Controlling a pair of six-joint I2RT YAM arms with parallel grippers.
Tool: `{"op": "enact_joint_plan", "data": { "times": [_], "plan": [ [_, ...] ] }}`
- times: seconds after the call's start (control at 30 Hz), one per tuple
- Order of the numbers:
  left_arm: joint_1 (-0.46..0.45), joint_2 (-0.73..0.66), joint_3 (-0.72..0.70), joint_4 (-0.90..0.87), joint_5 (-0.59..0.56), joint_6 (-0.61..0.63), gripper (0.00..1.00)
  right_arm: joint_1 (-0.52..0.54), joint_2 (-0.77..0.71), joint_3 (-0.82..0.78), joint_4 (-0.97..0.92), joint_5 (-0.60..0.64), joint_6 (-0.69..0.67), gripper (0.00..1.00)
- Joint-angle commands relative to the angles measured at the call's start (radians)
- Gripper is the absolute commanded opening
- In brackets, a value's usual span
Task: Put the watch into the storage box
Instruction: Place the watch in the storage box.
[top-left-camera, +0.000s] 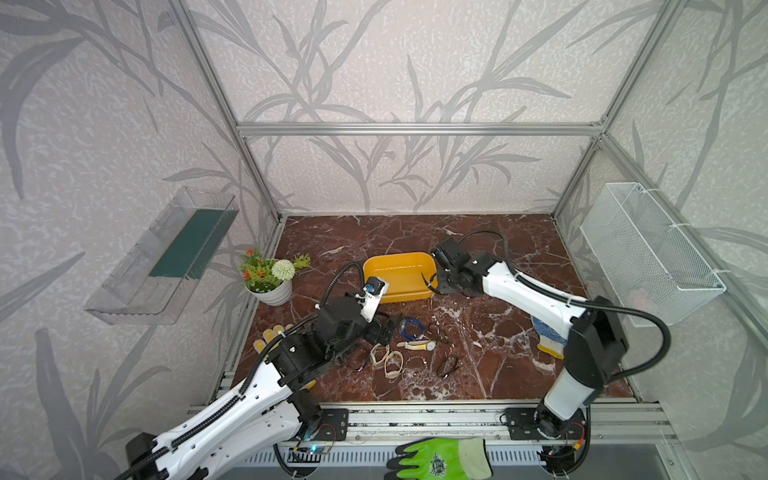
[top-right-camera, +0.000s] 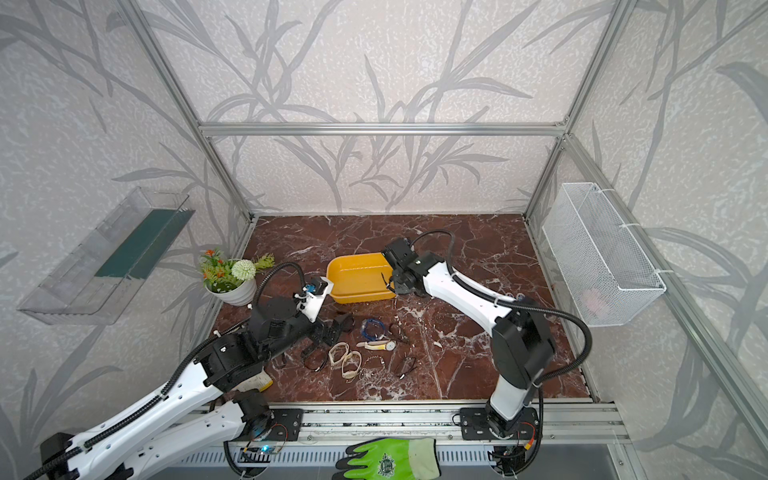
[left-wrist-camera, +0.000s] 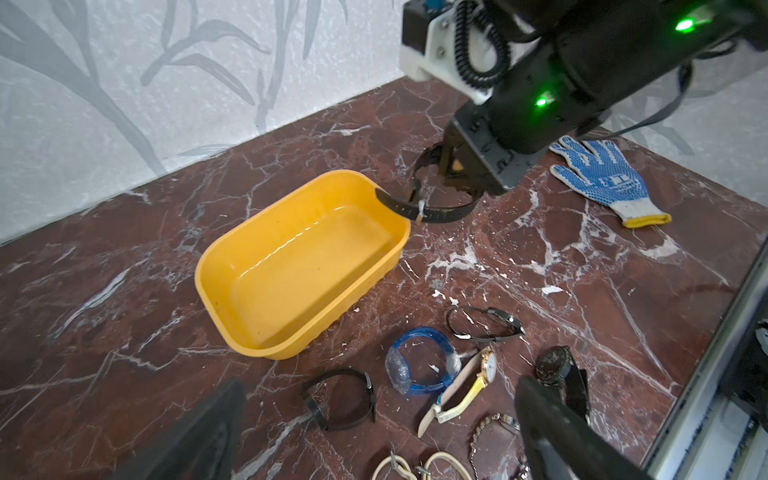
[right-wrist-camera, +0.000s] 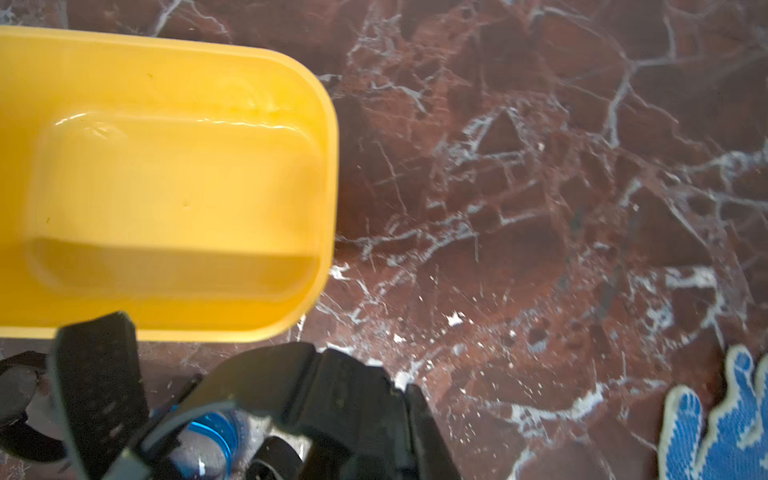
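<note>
The storage box (top-left-camera: 399, 266) (top-right-camera: 357, 274) (left-wrist-camera: 299, 266) (right-wrist-camera: 166, 187) is a shallow yellow tub on the marble top, and nothing lies in it. My right gripper (top-left-camera: 436, 279) (top-right-camera: 392, 282) (left-wrist-camera: 455, 172) is shut on a black watch (left-wrist-camera: 440, 212) (right-wrist-camera: 324, 395), held just off the box's right end. One strap end reaches over the box's rim. My left gripper (top-left-camera: 382, 328) (left-wrist-camera: 380, 388) hangs open over several more watches lying in front of the box, with nothing between its fingers (left-wrist-camera: 552, 424).
On the table lie a blue clear-strap watch (left-wrist-camera: 419, 365), a cream-strap watch (left-wrist-camera: 469, 386) and black watches (left-wrist-camera: 340, 399). A potted plant (top-left-camera: 270, 274) stands at the left. A blue-dotted glove (left-wrist-camera: 602, 174) lies to the right. A wire basket (top-left-camera: 648, 253) and a clear shelf tray (top-left-camera: 162, 257) hang on the walls.
</note>
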Motion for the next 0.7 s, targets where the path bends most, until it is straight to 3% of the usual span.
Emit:
{"op": "enact_joint_plan", "data": {
  "times": [0.0,0.27,0.67],
  "plan": [
    [-0.004,-0.03,-0.018,-0.043,-0.095,-0.037,0.98,0.006,0.123,0.139,-0.03,-0.037,-0.131,0.0],
    [-0.002,-0.022,-0.012,-0.07,-0.198,-0.046,0.98,0.015,0.426,0.464,-0.095,-0.046,-0.197,0.0],
    [-0.002,-0.008,-0.014,-0.065,-0.206,-0.045,0.98,0.021,0.677,0.721,-0.168,-0.064,-0.21,0.0]
  ]
}}
